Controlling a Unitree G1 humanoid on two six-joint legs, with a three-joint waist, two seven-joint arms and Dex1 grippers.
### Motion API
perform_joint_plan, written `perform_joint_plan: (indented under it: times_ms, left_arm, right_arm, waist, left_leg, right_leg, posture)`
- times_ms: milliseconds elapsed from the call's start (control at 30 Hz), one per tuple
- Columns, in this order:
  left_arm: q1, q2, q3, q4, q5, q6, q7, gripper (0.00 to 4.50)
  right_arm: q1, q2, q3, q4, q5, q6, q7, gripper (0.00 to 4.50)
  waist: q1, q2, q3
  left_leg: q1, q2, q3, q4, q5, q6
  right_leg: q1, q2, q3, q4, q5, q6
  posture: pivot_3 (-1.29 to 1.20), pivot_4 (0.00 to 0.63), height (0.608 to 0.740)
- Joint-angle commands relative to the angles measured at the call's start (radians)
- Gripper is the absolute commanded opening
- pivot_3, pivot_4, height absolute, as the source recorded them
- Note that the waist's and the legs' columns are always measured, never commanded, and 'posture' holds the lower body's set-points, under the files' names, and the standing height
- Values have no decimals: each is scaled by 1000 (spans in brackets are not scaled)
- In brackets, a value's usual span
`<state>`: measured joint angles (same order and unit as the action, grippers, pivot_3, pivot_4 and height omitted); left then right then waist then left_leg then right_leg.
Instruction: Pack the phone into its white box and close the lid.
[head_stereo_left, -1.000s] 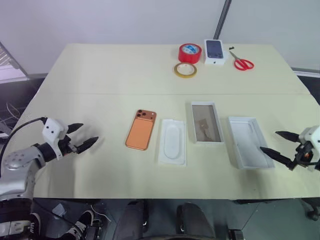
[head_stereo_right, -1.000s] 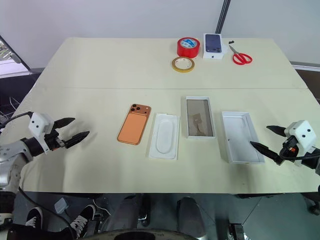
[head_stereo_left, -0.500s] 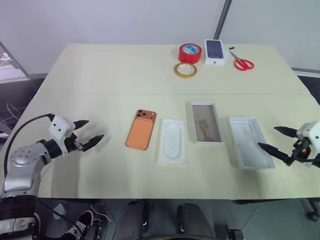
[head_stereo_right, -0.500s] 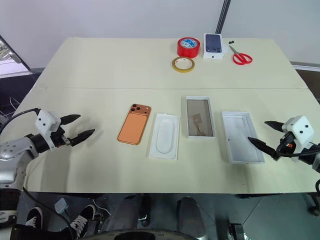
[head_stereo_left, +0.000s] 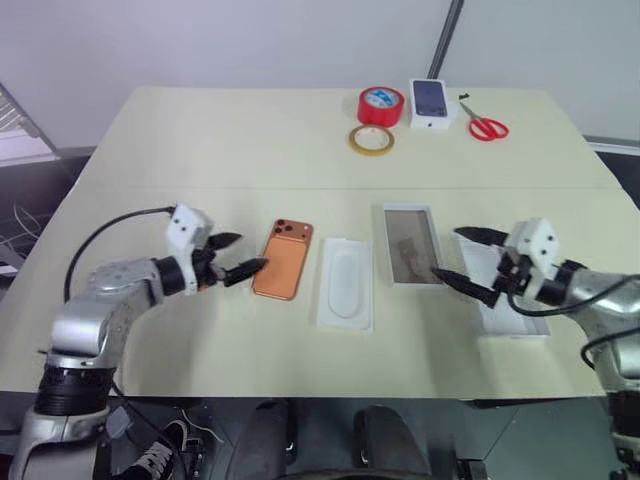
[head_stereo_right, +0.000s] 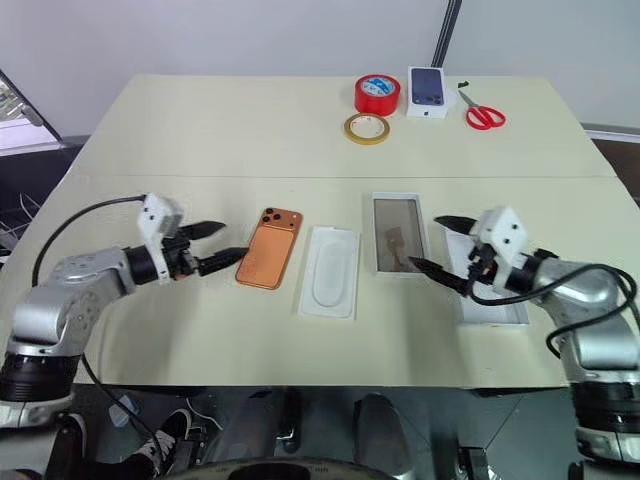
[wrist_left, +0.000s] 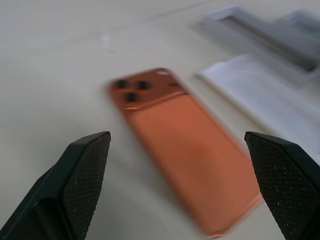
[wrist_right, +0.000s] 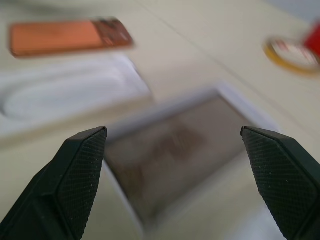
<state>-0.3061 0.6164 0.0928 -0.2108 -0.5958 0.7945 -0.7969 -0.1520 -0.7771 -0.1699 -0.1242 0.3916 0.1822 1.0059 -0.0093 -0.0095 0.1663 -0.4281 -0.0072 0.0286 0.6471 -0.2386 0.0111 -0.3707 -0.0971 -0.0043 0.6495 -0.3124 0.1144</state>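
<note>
Right gripper (head_stereo_left: 463, 256) and its arm cover part of lid (head_stereo_left: 518, 322). Phone (wrist_left: 185, 150) motion-blurred in left wrist view. White box (wrist_right: 185, 145) interior blurred in right wrist view; contents unreadable.

Head pair overhead, wrists close

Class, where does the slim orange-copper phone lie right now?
The orange-copper phone lies flat on the table's left half, between the open left gripper and the flat white insert.

A red tape roll (head_stereo_left: 380, 105), a yellow tape ring (head_stereo_left: 370, 140), red-handled scissors (head_stereo_left: 486, 126) and a small printed box (head_stereo_left: 431, 102) (dark phone pictured) sit at the table's (head_stereo_left: 200, 150) far edge. A flat white insert (head_stereo_left: 345, 283) with an oval recess lies nearer.
</note>
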Motion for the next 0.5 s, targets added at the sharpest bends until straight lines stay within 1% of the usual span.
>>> perform_joint_plan:
  times_ms: [33, 67, 133, 267, 367, 400, 500]
  left_arm:
    - [-36, -7, 11, -50, -128, 186, 19, 4500]
    - [-53, -19, 17, -39, -180, 276, 33, 4500]
    - [-73, -45, 15, -33, -231, 368, 57, 4500]
    - [-100, -91, 0, -17, -266, 464, 106, 4500]
    - [-118, -161, 37, 29, -327, 541, 138, 4500]
    - [-117, -169, 11, 31, -315, 554, 145, 4500]
    - [-113, -214, -10, 42, -312, 589, 175, 4500]
  right_arm:
    - [-28, 17, 46, -57, -7, 5, 0, 4461]
    - [-43, 31, 73, -69, -7, 11, -1, 4461]
    - [-61, 50, 127, -82, -30, 4, 3, 4461]
    - [-75, 63, 197, -86, -74, -20, 13, 4461]
    - [-79, 76, 215, -81, -77, -27, 10, 4461]
    - [-81, 80, 220, -75, -81, -33, 9, 4461]
    - [-86, 84, 219, -57, -92, -49, 5, 4461]
  waist:
    - [-1, -1, 0]
    - [-2, -1, 0]
    - [-2, -1, 0]
    - [1, -1, 1]
    - [3, -1, 1]
    - [3, -1, 1]
    - [1, -1, 1]
  left_leg:
    - [0, 0, 0, 0, 0, 0]
    - [0, 0, 0, 0, 0, 0]
    - [0, 0, 0, 1, 0, 0]
    - [1, 0, 0, 1, 0, 0]
    - [1, -1, 0, 2, 1, 0]
    - [1, -1, 0, 2, 1, 0]
    - [1, -1, 0, 2, 1, 0]
  right_leg:
    - [0, 0, 0, 0, 0, 0]
    - [0, 1, 0, 0, 0, 0]
    - [0, 1, 0, 1, 0, 0]
    - [0, 1, 0, 2, 0, 0]
    - [1, 1, -1, 2, 0, 0]
    - [1, 2, -1, 2, 0, 0]
    - [1, 2, -1, 2, 0, 0]
  posture:
    - [0, 150, 728]
    - [0, 150, 728]
    - [0, 150, 728]
    - [0, 150, 728]
    - [0, 150, 728]
    - [0, 150, 728]
    - [0, 150, 728]
